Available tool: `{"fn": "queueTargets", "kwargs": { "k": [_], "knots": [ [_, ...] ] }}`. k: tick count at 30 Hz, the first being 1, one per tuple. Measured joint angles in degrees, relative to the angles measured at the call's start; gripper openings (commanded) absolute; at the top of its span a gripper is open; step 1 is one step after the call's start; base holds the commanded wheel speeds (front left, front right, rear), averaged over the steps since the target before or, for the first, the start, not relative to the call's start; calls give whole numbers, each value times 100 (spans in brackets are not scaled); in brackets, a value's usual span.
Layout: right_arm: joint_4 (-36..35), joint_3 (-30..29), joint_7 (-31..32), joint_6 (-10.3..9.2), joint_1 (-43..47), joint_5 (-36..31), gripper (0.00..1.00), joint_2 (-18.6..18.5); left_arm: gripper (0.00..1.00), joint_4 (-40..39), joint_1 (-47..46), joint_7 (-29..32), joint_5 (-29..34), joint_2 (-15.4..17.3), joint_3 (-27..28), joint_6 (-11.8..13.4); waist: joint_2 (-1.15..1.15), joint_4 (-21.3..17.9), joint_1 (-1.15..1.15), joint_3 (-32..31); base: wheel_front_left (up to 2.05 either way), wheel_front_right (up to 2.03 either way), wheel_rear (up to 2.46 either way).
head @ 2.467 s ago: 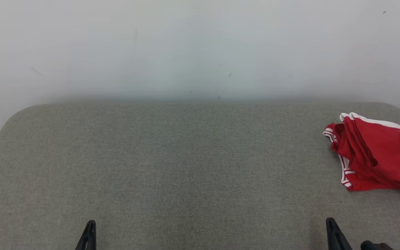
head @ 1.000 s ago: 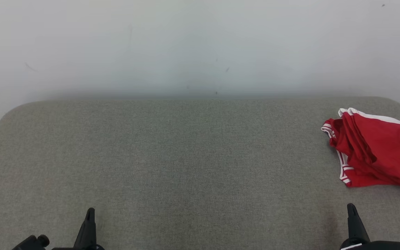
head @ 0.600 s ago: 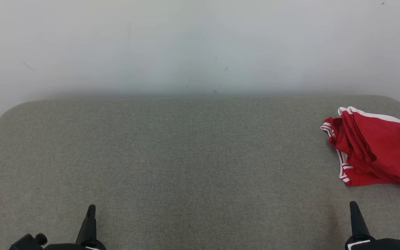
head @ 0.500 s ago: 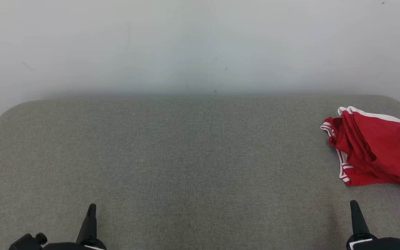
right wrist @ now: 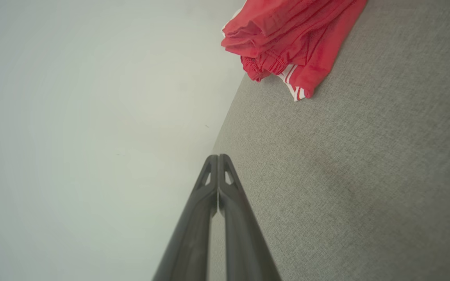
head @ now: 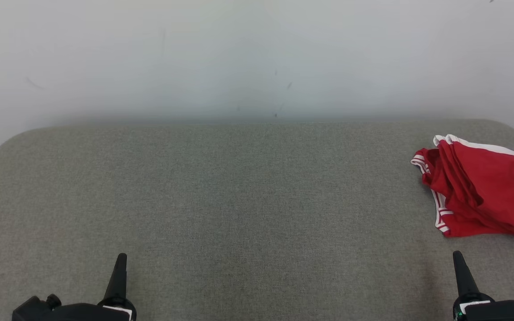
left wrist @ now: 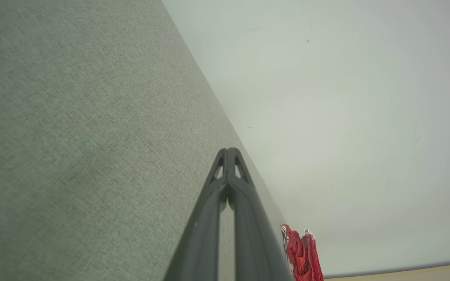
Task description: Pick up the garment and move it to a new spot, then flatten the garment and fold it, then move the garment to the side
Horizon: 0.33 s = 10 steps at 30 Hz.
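Garment [head: 484, 196] bunched at far right of tabletop [head: 239, 200] by its edge, L fingers [head: 118, 276] & R fingers [head: 461, 274] both pinched shut, empty, near side; risk: R grabs top layer only, rest drags/slips off edge.

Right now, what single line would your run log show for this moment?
garment: red, bunched in folds, right side of table | left tool: shut, empty | right tool: shut, empty, short of garment | contact: none

garment [head: 480, 189] on surface's [head: 239, 200] far right, wall [head: 239, 53] behind
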Motion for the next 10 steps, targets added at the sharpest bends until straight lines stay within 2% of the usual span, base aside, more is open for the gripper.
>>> {"fn": "queueTargets", "kwargs": {
  "k": [10],
  "knots": [
    [-57,-65,151,0,-93,534,0,-2,0,54,-43,99,-477,-56,74,-73,0,-15,0,27,0,0,0]
  ]
}}
